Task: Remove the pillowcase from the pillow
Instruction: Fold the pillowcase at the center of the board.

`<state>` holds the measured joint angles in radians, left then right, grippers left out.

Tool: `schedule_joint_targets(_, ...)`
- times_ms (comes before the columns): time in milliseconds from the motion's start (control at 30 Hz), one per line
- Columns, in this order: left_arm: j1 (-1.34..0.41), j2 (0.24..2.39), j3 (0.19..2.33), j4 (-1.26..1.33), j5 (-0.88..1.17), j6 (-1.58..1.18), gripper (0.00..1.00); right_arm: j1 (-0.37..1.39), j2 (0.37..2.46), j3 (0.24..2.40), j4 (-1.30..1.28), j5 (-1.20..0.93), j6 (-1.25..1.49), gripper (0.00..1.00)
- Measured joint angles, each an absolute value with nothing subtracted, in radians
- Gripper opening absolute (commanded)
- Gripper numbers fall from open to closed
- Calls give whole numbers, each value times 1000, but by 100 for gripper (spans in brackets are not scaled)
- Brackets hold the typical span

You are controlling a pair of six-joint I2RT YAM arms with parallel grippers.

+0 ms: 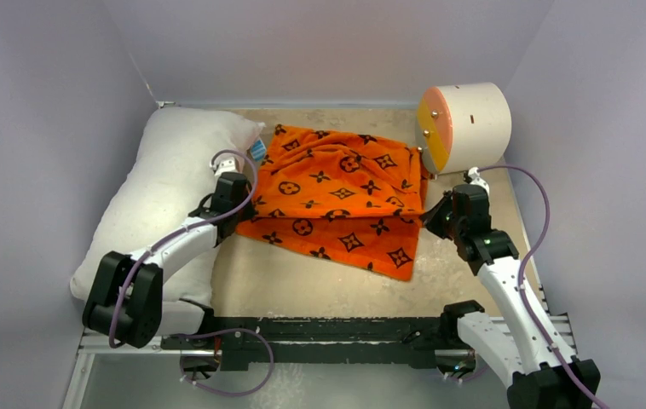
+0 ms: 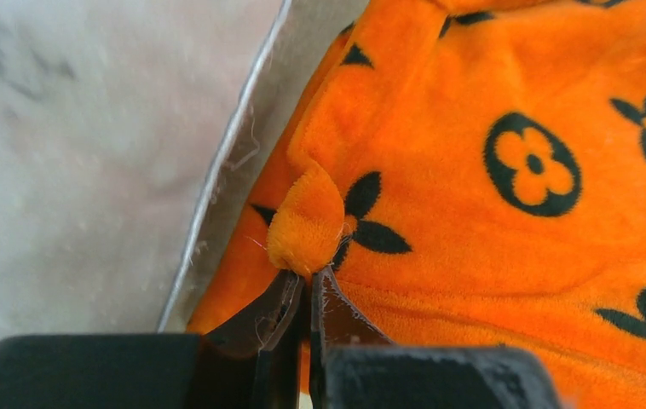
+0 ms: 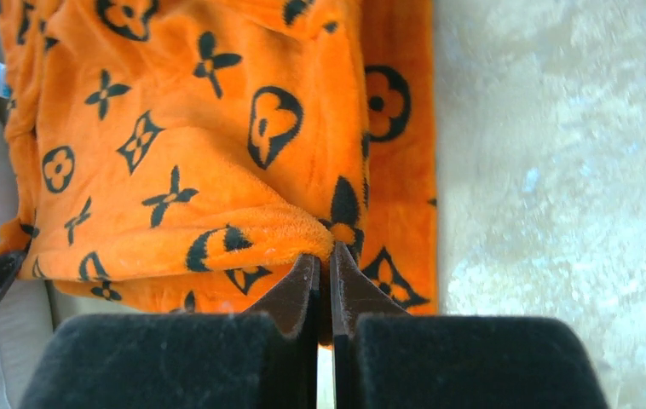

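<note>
Bare table (image 1: pixel 285 285) before the pillowcase (image 1: pixel 337 192); white cylinder (image 1: pixel 473 123) far right, pillow (image 1: pixel 158 187) left.

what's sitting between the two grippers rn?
Only the orange pillowcase, spanning the gap: left gripper shut on one edge, right gripper on the opposite edge. Top view shows the span; wrist views show the pinches.

Bright even diffuse light, faint shadows; wrist views: near foreground blurred, pillowcase (image 3: pixel 175 128) fairly sharp.
</note>
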<state>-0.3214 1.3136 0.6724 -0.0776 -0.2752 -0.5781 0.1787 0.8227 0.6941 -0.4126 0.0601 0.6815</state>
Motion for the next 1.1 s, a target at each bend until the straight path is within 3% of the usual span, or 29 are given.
schedule_joint_targets(367, -336, 1370, 665, -126, -296, -626, 0, 195, 823, 694, -570, 76, 770, 0)
schedule_joint_targets(1100, -334, 1370, 770, -274, -366, -554, 0, 590, 1148, 840, -818, 318, 839, 0)
